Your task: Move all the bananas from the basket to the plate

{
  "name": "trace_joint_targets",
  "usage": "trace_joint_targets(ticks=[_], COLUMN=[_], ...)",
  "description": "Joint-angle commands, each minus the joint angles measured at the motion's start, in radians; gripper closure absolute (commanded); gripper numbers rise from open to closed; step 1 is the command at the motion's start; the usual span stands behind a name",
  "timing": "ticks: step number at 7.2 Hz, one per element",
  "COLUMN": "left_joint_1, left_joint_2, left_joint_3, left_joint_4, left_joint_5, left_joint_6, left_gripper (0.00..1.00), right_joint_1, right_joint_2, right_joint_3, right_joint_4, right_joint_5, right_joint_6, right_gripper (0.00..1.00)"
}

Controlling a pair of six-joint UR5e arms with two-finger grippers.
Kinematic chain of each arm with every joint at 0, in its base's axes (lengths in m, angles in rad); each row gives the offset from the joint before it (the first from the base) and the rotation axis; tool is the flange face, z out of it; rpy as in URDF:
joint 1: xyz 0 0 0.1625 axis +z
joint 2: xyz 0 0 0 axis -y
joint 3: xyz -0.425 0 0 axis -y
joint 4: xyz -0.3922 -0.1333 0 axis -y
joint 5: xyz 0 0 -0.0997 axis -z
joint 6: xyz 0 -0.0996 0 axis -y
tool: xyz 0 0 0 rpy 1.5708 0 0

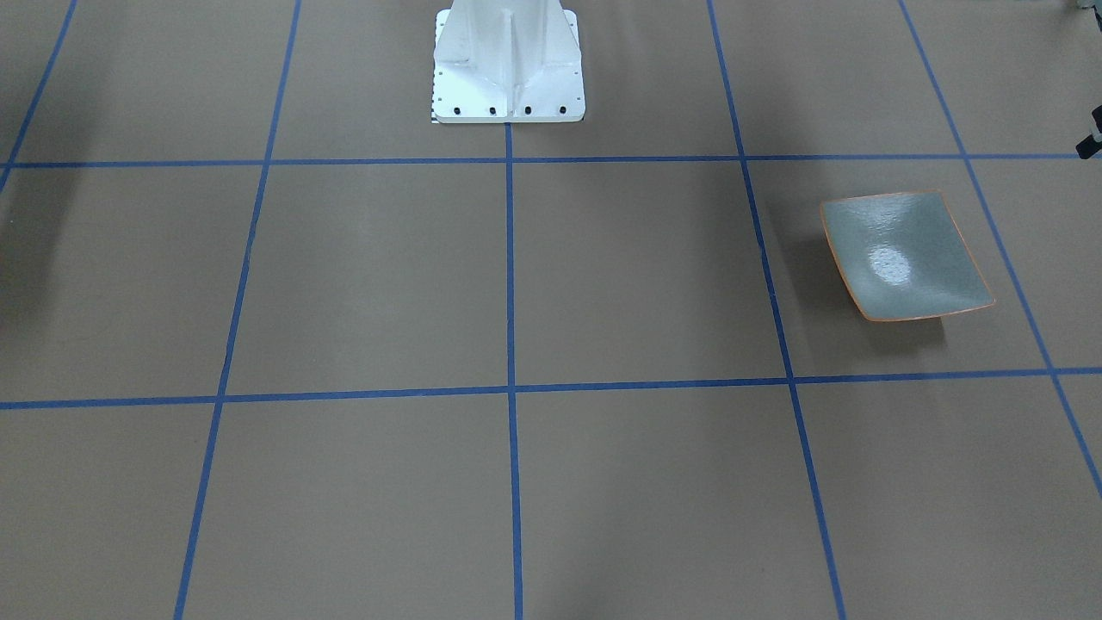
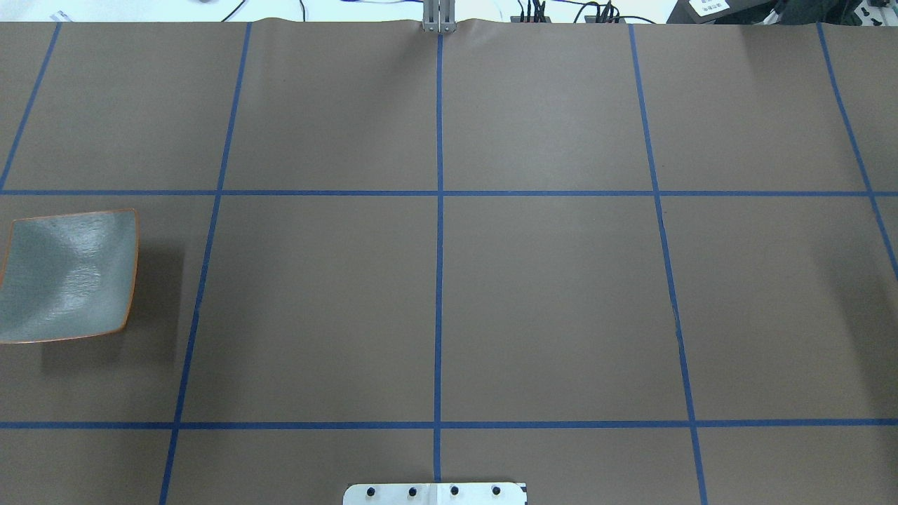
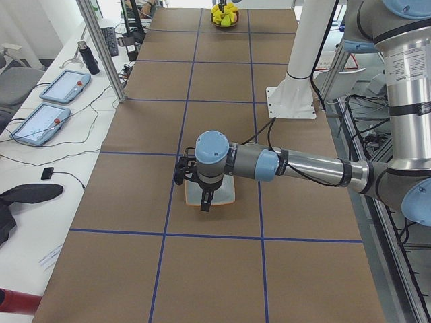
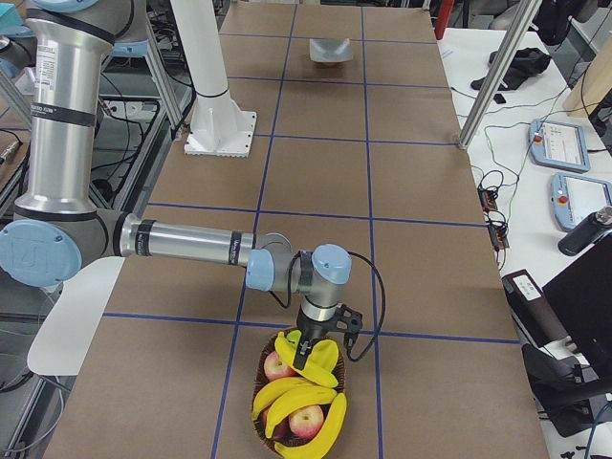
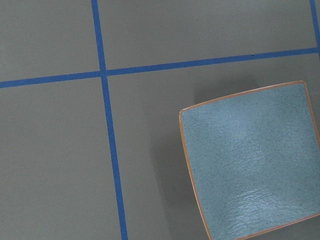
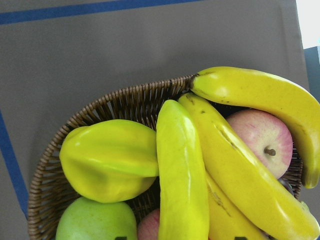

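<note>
task not started: plate (image 2: 70,273) bare at 9 o'clock of overhead view, all bananas (image 6: 182,175) in wicker basket (image 6: 125,100) w/ apples (image 6: 260,137) + starfruit (image 6: 107,157) at table's 3 o'clock end. left gripper (image 3: 205,204) hangs over plate, right gripper (image 4: 307,358) over basket; jaw state: right open, left can't tell. brown paper top (image 2: 547,294) w/ blue tape grid (image 2: 439,210); teach pendants (image 3: 40,121) off to the side

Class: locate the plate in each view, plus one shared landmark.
Front-facing: plate right of centre.
Overhead: plate, left edge.
Exterior left: plate central, partly behind left arm.
Exterior right: plate far, top.
Left wrist: plate lower right.
Right wrist: absent.
Landmark: white robot base, exterior views.
</note>
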Motion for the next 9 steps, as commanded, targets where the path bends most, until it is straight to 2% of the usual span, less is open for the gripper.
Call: trace_joint_targets(ticks=[1, 3, 7, 9], left_joint_1=[-0.001, -0.003, -0.004, -0.006], left_joint_2=[0.009, 0.009, 0.01, 0.01], left_joint_3=[-0.02, -0.022, -0.032, -0.045], left_joint_4=[0.0, 0.0, 0.002, 0.002], left_joint_5=[0.001, 0.001, 0.001, 0.001], left_joint_6=[0.0, 0.0, -0.003, -0.003], left_gripper=[0.0, 0.0, 0.0, 0.0], right_joint_1=[-0.014, -0.031, -0.03, -0.03], right_joint_2=[-0.001, 0.001, -0.01, -0.013], right_joint_3=[-0.01, -0.041, -0.044, -0.048], right_joint_4=[0.001, 0.007, 0.01, 0.01], right_joint_5=[0.012, 0.005, -0.003, -0.004], right_joint_6=[0.04, 0.039, 0.017, -0.016], right_gripper=[0.24, 0.26, 0.35, 0.6])
